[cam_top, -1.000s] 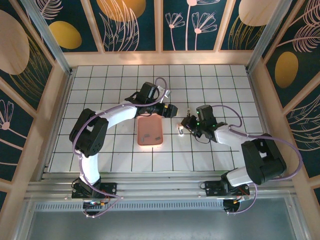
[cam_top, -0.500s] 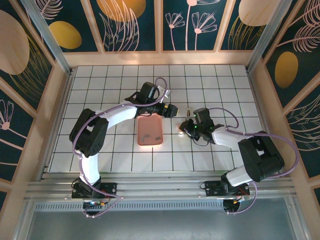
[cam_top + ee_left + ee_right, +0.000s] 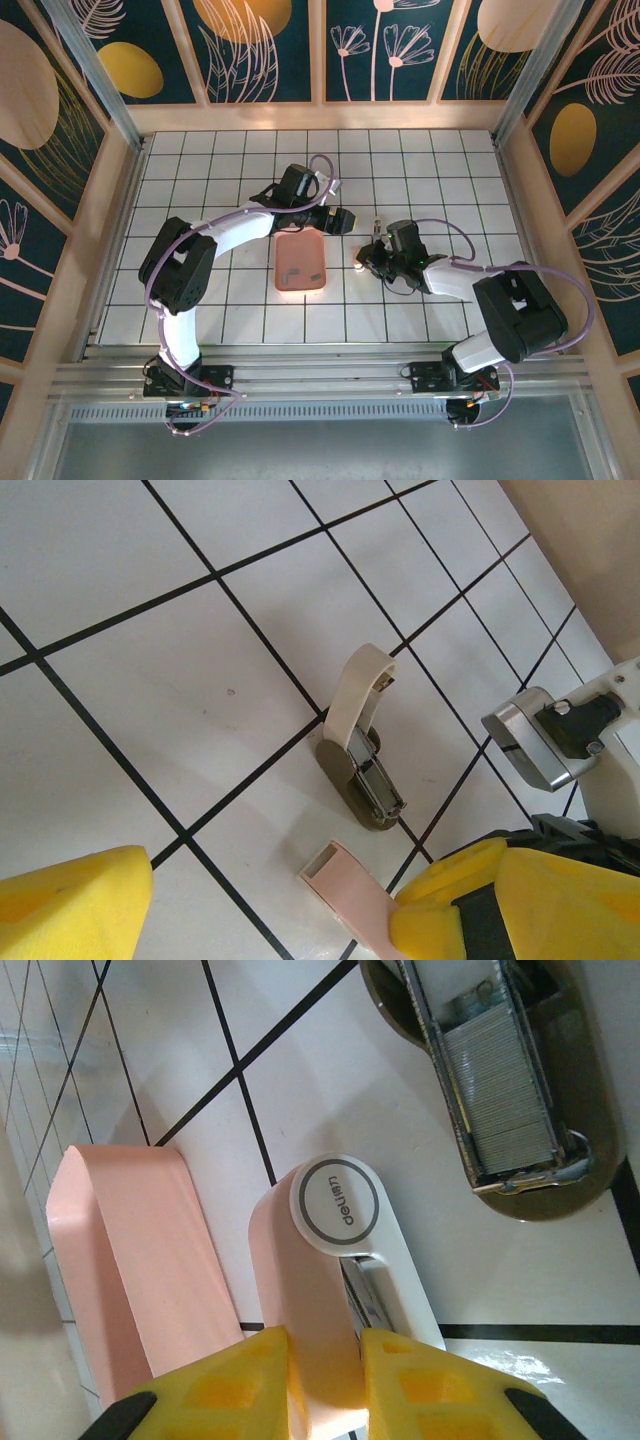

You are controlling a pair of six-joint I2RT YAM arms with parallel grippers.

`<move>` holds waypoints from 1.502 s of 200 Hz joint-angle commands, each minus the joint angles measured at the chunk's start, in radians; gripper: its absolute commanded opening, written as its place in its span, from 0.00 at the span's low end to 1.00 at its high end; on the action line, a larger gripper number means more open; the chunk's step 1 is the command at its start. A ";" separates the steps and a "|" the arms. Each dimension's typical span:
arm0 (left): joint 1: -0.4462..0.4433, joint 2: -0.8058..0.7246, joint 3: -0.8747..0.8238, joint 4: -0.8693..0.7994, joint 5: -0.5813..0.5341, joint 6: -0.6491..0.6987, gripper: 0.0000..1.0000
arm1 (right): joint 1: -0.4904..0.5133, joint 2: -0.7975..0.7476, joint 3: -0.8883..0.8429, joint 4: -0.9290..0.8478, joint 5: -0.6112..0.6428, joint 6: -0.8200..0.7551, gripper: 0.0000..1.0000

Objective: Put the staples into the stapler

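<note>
Pink-and-white mini plastic stapler (image 3: 330,1260) sits pinched between my right yellow fingers (image 3: 230,1385), just beside the salmon-pink rectangular tray (image 3: 130,1260) on the white tiled table (image 3: 300,1080). Its long axis runs straight out from them, and its round white end reads "deli". My left fingers (image 3: 75,905) hang spread and empty, so the right arm is nearer.

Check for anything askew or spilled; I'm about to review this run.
One thing: the grey-brown oval base near the pink-and-white mini stapler, which the right gripper pinches, lies hinged wide open, its cream arm raised and a strip of grey staples bare in the metal channel. Nothing looks spilled or broken.
</note>
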 commanded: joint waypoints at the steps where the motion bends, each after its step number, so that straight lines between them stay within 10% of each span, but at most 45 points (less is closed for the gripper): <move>1: 0.003 0.002 0.009 0.004 -0.006 0.019 0.89 | 0.008 0.046 -0.047 -0.299 0.101 -0.002 0.21; 137: -0.002 0.011 0.024 0.015 0.000 0.036 0.89 | -0.017 -0.008 0.003 -0.345 0.095 -0.071 0.26; 240: -0.031 0.256 0.394 0.022 0.093 0.077 0.89 | -0.205 -0.317 -0.100 -0.204 -0.002 -0.059 0.37; 300: -0.040 0.430 0.538 0.057 0.226 0.049 0.88 | -0.246 -0.218 -0.134 -0.071 -0.090 -0.055 0.35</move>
